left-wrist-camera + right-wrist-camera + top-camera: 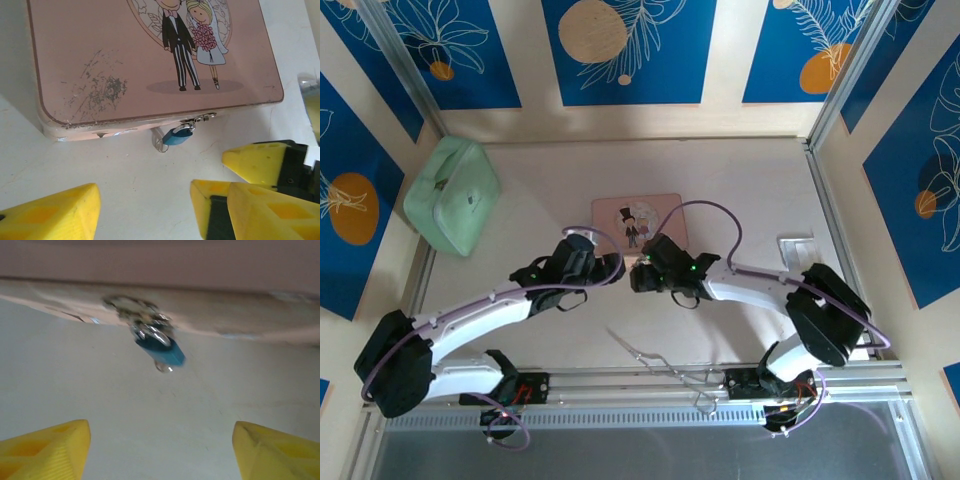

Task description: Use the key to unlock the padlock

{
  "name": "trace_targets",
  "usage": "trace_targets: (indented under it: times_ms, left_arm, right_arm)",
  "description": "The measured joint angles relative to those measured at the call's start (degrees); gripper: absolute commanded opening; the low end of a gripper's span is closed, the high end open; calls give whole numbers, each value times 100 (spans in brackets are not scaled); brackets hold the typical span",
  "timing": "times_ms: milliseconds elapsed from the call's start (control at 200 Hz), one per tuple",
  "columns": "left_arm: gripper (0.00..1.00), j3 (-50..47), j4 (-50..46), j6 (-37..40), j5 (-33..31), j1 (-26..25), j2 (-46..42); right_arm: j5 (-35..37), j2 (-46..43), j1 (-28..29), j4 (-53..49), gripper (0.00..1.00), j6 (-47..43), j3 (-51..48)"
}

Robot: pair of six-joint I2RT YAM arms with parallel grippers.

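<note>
The padlock (176, 136) hangs from the small metal hasp (200, 119) at the near edge of the pink box (100, 50), its blue body tipped over and resting on or just above the white worktop (125, 175). Both arms have their heads close in front of that edge. The left tool (130, 212) has its yellow fingers spread apart with nothing between them, the lock lying just ahead of the gap. The right tool (160, 450) is spread wide too and holds nothing, looking straight at the lock from low down (that view is blurred, so fine detail is lost).

I cannot pick out a key in either tool. A small pale glint sits at the lock's lower end, and I cannot tell whether it is a key or part of the shackle. A thin silvery wire piece (638, 352) lies well back, near the arm bases.

My reading is that this is the approach step, with the lock not yet steadied. The next move calls for one tool to close on the blue body and hold it firm, so the keyhole faces the other tool.
</note>
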Motion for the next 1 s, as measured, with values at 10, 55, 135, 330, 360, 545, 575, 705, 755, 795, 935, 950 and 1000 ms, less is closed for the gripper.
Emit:
trace_targets:
  times_ms: [10, 55, 135, 330, 360, 545, 575, 705, 755, 795, 935, 950, 1000]
  left_arm:
    - [66, 0, 7, 0, 13, 11, 9]
    - [65, 0, 55, -20, 35, 44, 42]
    - [64, 0, 140, -33, 57, 76, 90]
    - [61, 0, 221, -37, 61, 114, 149]
    - [61, 0, 225, -37, 59, 122, 149]
    - [55, 0, 330, -13, 120, 162, 173]
    - [55, 0, 343, -11, 155, 166, 199]
    - [54, 0, 382, 24, 232, 168, 308]
    - [53, 0, 387, 26, 254, 168, 330]
    - [53, 0, 387, 28, 267, 168, 341]
    - [53, 0, 387, 85, 310, 175, 358]
    - [53, 0, 389, 96, 313, 175, 358]
    - [53, 0, 387, 122, 315, 179, 358]
  right_arm:
    - [-31, 35, -15, 48, 71, -4, 9]
    - [-136, 164, -87, 240, 71, -94, 28]
    - [-284, 319, -216, 459, 71, -227, 35]
    - [-472, 468, -409, 811, 70, -472, 35]
    - [-501, 481, -424, 855, 70, -498, 35]
    - [-601, 632, -435, 1051, 67, -588, 35]
    - [-605, 654, -435, 1075, 66, -595, 35]
    - [-623, 754, -435, 1139, 65, -608, 35]
    - [-621, 789, -435, 1158, 63, -614, 35]
    - [-621, 817, -435, 1172, 62, -632, 35]
    - [-621, 883, -435, 1198, 58, -647, 35]
    - [-621, 892, -435, 1204, 58, -647, 35]
    - [-623, 914, -435, 1231, 57, -647, 35]
